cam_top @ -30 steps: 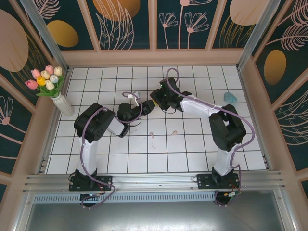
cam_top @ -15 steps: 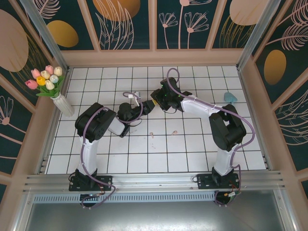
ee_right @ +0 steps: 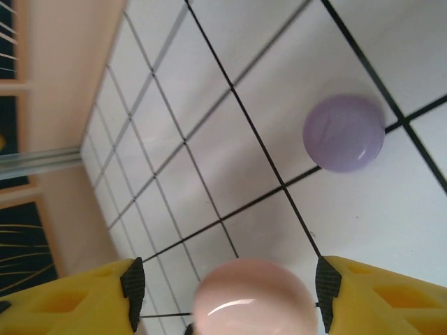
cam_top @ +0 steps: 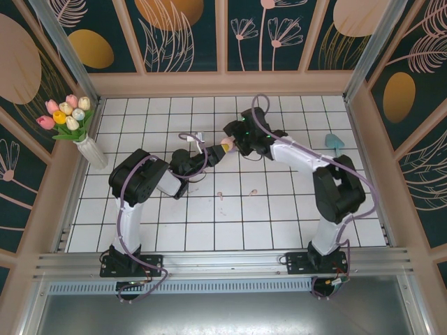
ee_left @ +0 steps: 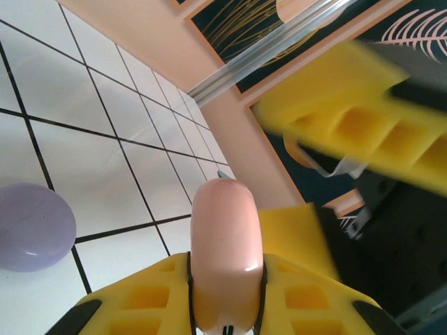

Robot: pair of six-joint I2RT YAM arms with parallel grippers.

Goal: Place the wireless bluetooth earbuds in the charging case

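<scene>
Nearest the arm bases, short of both sets of fingers, one pale pink earbud (cam_top: 221, 196) and a second earbud (cam_top: 253, 191) are seen lying loose on the tiled surface (cam_top: 279, 223), apart from each other. They are judged to be very light, hard and smooth, so a skid or a flip is to be expected under a careless touch. A grip across the short stem with the fingers nearly closed is thought safest. Further out, a glossy pink case (ee_left: 227, 251) is pinched between the left fingers (ee_left: 140, 307), which are pressed onto its narrow sides and hold it clear of the surface. It looks rigid and slippery, and whether its lid is open cannot be told. The right fingers (ee_right: 70, 300) are spread to either side of the same case, with a gap visible on one side, so no grip is made by them. The blurred yellow of one right finger is seen crowding in above the left fingers, and this closeness of the two arms is judged the main obstruction. Just beyond the fingers a lilac rounded case (ee_right: 343, 132) rests on the tiles. A vase of tulips (cam_top: 91, 150) far to their left and a small teal thing (cam_top: 335, 142) far to their right stand well apart.
</scene>
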